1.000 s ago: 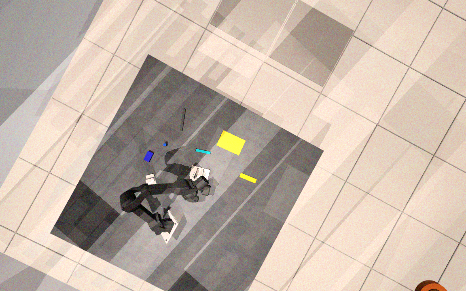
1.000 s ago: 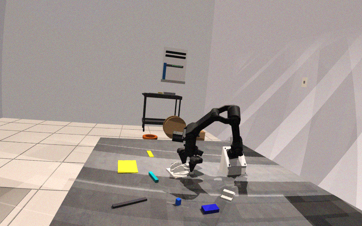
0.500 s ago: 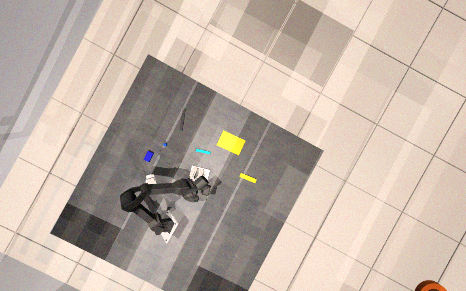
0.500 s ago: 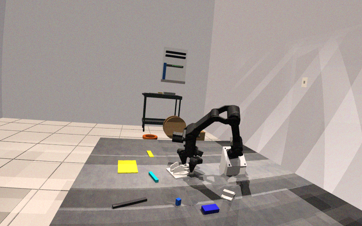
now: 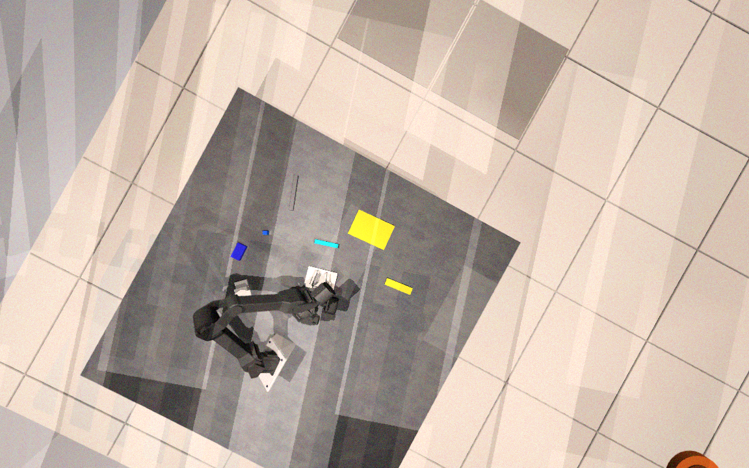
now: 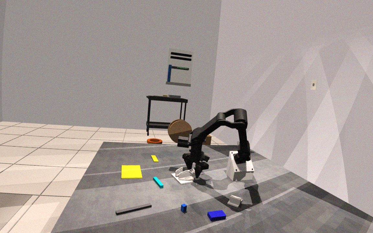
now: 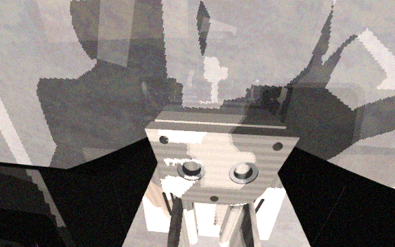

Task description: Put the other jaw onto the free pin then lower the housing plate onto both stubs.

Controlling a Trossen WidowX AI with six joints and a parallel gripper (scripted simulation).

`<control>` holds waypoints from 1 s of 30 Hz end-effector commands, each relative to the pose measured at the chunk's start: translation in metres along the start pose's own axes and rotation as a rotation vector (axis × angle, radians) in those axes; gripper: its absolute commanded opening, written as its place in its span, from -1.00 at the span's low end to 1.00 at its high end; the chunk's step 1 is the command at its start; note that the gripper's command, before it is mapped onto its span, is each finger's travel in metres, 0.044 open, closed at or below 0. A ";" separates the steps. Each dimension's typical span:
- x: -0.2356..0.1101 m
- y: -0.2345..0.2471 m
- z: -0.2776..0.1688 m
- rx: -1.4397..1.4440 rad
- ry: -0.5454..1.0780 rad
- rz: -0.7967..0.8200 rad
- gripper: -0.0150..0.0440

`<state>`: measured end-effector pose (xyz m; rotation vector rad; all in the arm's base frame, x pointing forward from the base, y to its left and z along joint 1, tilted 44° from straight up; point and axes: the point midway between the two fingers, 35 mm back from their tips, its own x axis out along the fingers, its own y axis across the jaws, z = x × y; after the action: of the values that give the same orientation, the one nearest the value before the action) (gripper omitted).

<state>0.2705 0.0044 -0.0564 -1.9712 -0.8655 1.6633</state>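
Two fingers of the pincer [image 5: 320, 312] [image 6: 193, 171] [image 7: 218, 165] pinch the housing plate [image 7: 216, 156] between them, near the white base [image 5: 309, 272] [image 6: 181, 182]; the cyan bar [image 5: 326, 243] [image 6: 158, 182] lies beyond, clear of the pincer.

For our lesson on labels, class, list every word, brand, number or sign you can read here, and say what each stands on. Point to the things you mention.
There are none that can be read.
The wall panel [image 6: 179, 75] shows dark bars and small green dots, no legible text.
The housing plate [image 7: 218, 156] shows holes, no lettering.
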 end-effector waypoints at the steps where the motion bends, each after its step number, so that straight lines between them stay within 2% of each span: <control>1: 0.002 0.000 -0.001 -0.001 0.003 0.001 0.70; 30: 0.004 0.000 -0.001 -0.001 0.003 0.001 0.70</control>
<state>0.2705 0.0047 -0.0571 -1.9697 -0.8583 1.6573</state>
